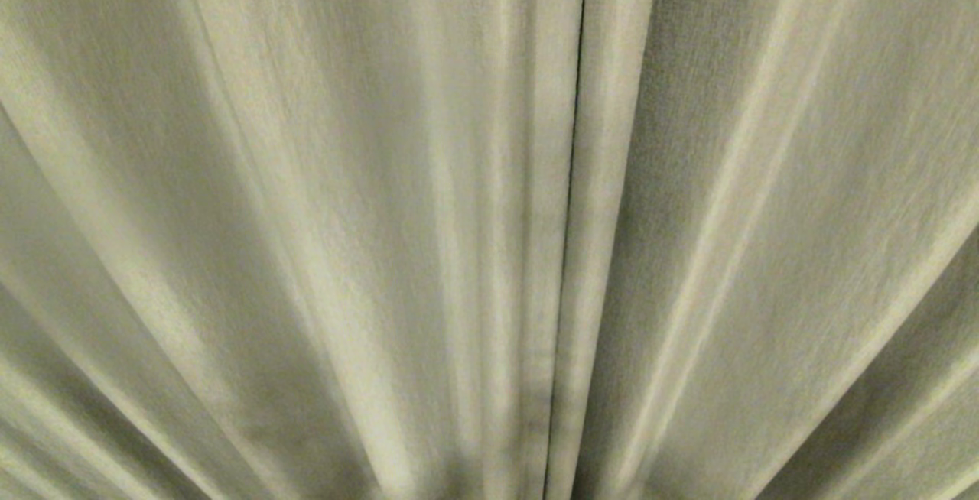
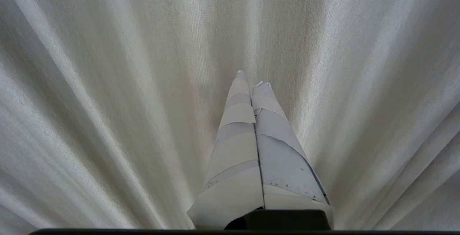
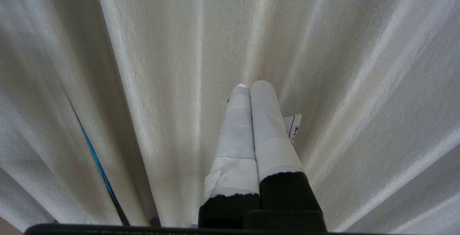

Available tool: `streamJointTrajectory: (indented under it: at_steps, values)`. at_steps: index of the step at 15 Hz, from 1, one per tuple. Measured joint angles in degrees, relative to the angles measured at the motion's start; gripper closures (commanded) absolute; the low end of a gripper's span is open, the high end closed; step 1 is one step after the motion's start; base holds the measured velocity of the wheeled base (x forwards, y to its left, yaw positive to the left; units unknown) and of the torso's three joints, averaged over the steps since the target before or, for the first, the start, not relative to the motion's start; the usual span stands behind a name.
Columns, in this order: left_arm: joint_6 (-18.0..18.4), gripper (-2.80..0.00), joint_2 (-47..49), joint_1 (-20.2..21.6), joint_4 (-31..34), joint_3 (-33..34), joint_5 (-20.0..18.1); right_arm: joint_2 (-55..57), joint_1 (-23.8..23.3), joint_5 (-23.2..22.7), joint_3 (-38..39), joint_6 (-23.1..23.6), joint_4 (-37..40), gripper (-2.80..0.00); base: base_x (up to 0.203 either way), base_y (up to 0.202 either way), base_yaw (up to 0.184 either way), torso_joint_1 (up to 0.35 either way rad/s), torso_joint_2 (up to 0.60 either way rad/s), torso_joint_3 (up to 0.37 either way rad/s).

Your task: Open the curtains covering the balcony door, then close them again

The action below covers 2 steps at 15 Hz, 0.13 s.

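Drapes fill view, curtains (image 1: 306,217) shut. Left hand (image 2: 249,78), right hand (image 3: 249,86) both clenched, empty; open one at centre seam (image 1: 570,217) first.

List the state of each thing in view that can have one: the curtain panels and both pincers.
Pale grey-beige woven pleated curtains: drawn shut, two panel edges meeting at a thin dark seam; only a thin blue sliver behind them visible.
Left pincer, white-taped fingers: shut, empty, pointing at the fabric; contact cannot be told.
Right pincer, white-taped fingers: shut, empty, pointing at the fabric near the seam.
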<state>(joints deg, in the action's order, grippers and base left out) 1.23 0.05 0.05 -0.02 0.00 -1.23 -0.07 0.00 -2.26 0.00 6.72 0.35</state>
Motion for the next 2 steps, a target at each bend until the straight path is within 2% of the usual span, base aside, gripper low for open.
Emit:
streamJointTrajectory:
  at_steps: [2]
  values:
    - [0.00,0.00,0.00,0.00,0.02,0.00,0.02,0.00,0.00,-0.09,0.00,0.01,0.01,0.00,0.000,0.000,0.000,0.000,0.00,0.000]
